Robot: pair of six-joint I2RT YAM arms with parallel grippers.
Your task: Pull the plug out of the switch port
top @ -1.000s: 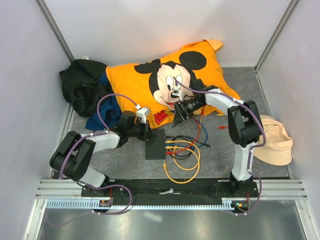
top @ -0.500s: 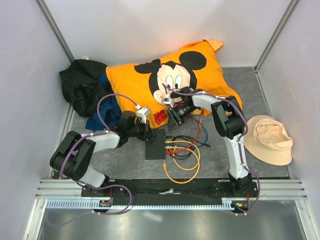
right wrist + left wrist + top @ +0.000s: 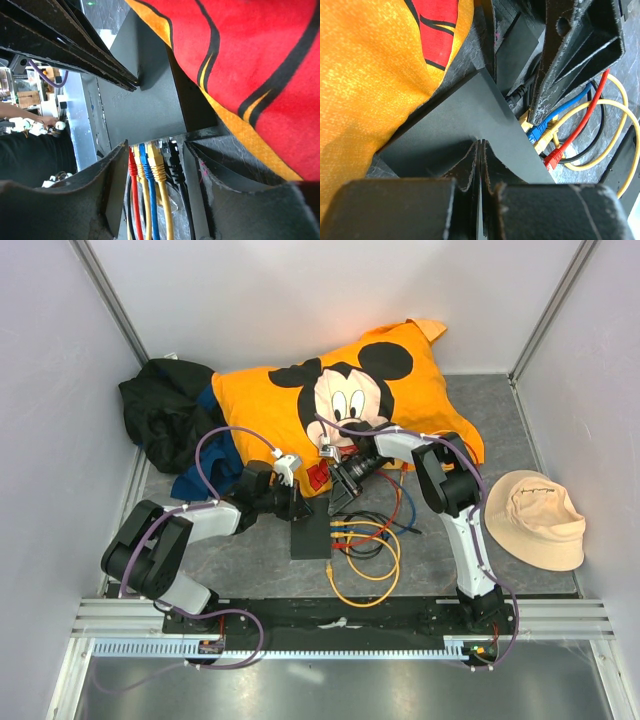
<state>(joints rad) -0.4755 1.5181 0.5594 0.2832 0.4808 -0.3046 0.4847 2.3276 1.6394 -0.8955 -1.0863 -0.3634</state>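
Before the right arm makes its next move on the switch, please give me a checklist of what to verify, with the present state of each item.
1. Left gripper shut, tips pressing on the switch: ok.
2. Right gripper open at the port edge: ok.
3. Only one plug between its fingers: not ok. The red plug, blue plug, yellow plug and black plug all lie in the gap.
4. Plugs seated in their ports: ok, none pulled yet.
5. Orange cushion clear of the right fingers: cannot tell; it lies close beside one.
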